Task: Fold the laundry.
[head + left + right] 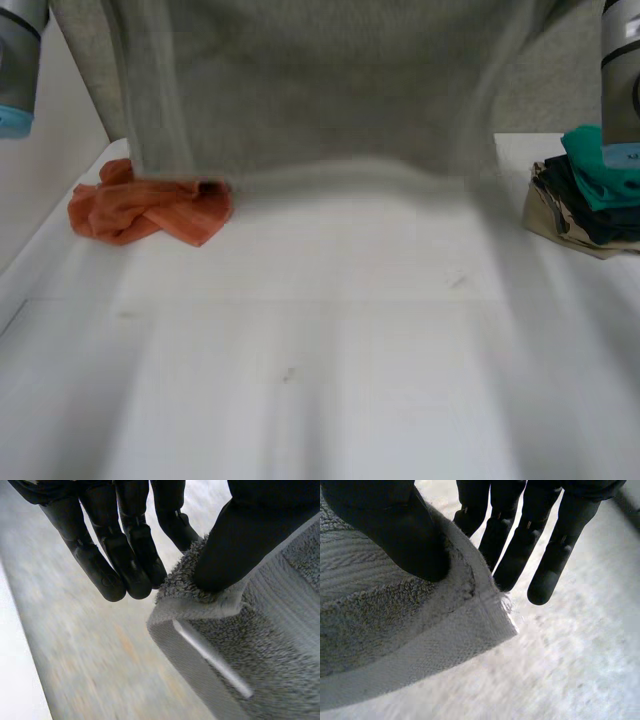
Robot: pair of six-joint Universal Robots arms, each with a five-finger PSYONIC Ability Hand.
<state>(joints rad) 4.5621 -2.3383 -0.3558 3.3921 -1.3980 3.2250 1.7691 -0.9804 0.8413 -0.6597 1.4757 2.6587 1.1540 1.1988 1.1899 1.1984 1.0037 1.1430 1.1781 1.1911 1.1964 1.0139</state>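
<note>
Grey towel [320, 90] hangs over the white table [330, 330], its corners pinched by left hand [240, 545] and right hand [395, 525].

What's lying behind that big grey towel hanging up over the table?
An orange cloth sticks out from behind the grey towel, partly covered by its lower edge. The white table farther back is hidden, so anything else there cannot be seen.

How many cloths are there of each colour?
grey towel: 1
orange cloth: 1
teal cloth: 1
dark cloth: 1
beige cloth: 1
Total: 5
</note>
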